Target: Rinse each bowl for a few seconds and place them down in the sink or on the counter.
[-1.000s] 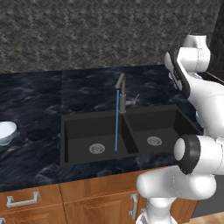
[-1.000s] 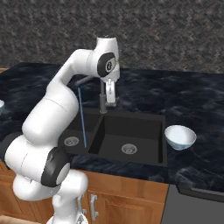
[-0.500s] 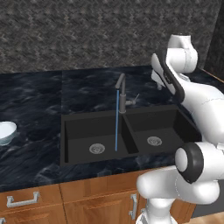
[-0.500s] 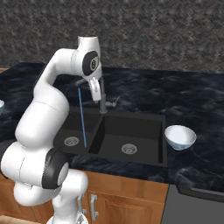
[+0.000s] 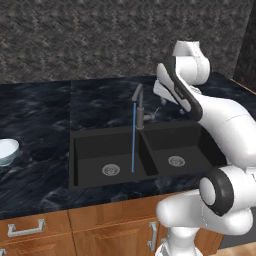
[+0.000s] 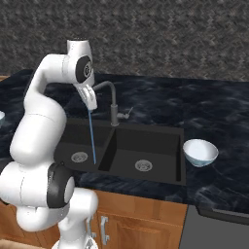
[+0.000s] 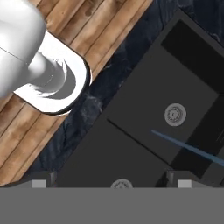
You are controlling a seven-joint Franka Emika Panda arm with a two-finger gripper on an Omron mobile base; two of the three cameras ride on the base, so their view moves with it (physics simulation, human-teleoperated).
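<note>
The counter [image 5: 40, 175] spreads out below my gripper on every side, glossy black with pale veins, and in my hand view its front edge runs diagonally with the wooden floor [image 7: 87, 26] beyond it. Set into it, straight beneath my gripper, is the sink [image 6: 146, 141], matte black with two basins divided by a ridge; my hand view looks down into both, a silver drain [image 7: 175, 114] in the basin farther up the picture and another drain half hidden at the bottom edge between my fingertips. The faucet [image 5: 139, 107] stands at the back of the sink, just beside my gripper [image 6: 90, 99], which hangs high over the basins close to the spout in the right base view, pointing down. A thin blue stream of water [image 5: 133, 137] falls from the spout into the left basin, passing right by my gripper, and shows in my hand view as a slanted blue line off to one side. My fingers [image 7: 39, 183] stand at the bottom corners of the hand view, spread as wide as they go with nothing between them. One bowl [image 6: 200, 151] sits upright on the counter well off to my right, just beside the sink's right rim. The other bowl [image 5: 7, 151] rests on the counter well away to my left, apart from the sink.
</note>
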